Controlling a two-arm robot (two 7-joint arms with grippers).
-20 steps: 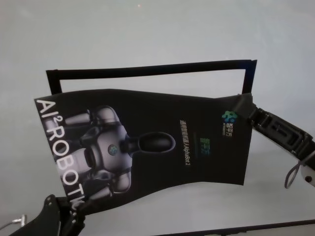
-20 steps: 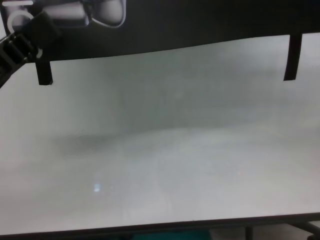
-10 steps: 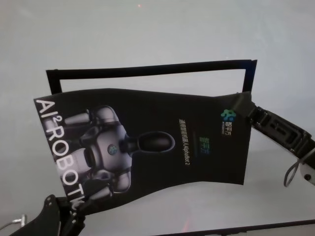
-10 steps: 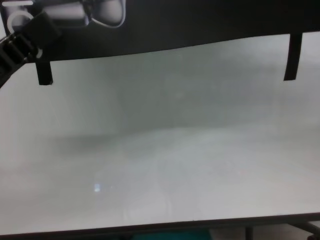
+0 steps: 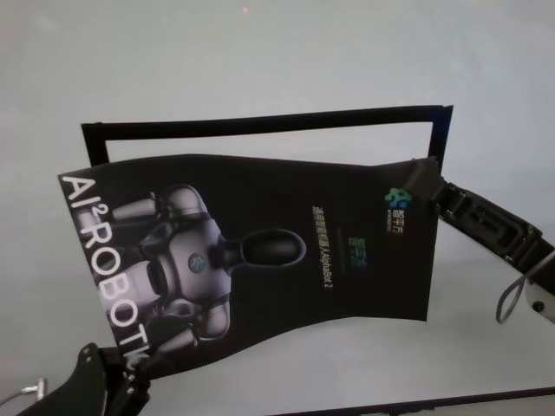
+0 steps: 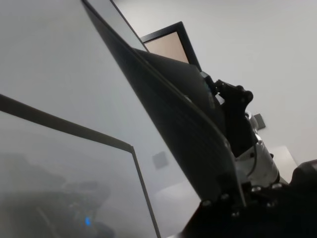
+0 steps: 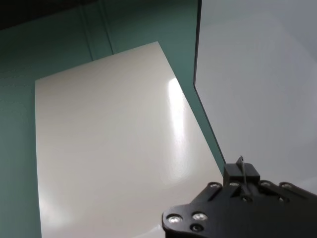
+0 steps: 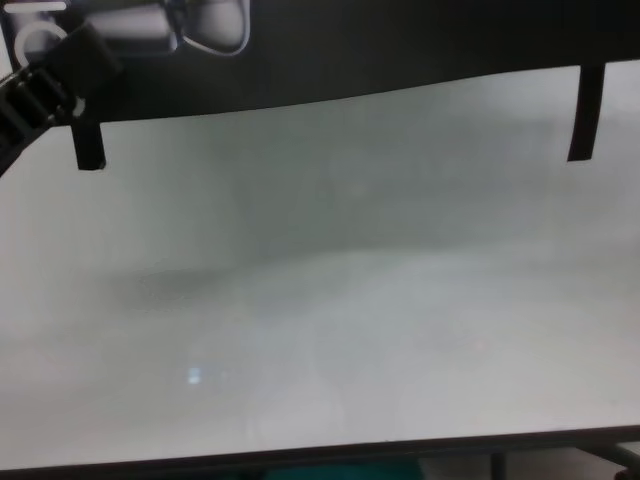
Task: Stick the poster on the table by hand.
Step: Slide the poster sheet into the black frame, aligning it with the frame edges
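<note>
While the poster (image 5: 260,260) hung in the air above the table (image 5: 260,61), it sagged between two grips, its printed face turned up toward the head camera. Black glossy sheet; grey-white robot figure at the left half, white lettering "AI² ROBOT" running down the left edge, small "AlphaBot 2" text and a coloured logo toward the right. Near edge curved, not flat.

The left gripper (image 5: 130,377) was clamped on the near-left corner of the sheet, fingers pinched together with the paper between them; in the chest view the same ribbed black arm met the sheet at upper left. The right gripper (image 5: 422,184) was pinched on the far-right corner, just beside the logo, its ribbed arm running off to the right with a loop of cable below it.

On the tabletop beyond and beneath the sheet, a rectangular outline of black tape (image 5: 260,124) was laid flat; its far side and both short sides showed past the poster's far edge.

From the chest camera, two short black tape strips (image 8: 88,145) showed past the poster's near edge, one at each end, the short sides of the outline flat on the table.

Table surface plain white-grey, thin dark edge at the near side.
</note>
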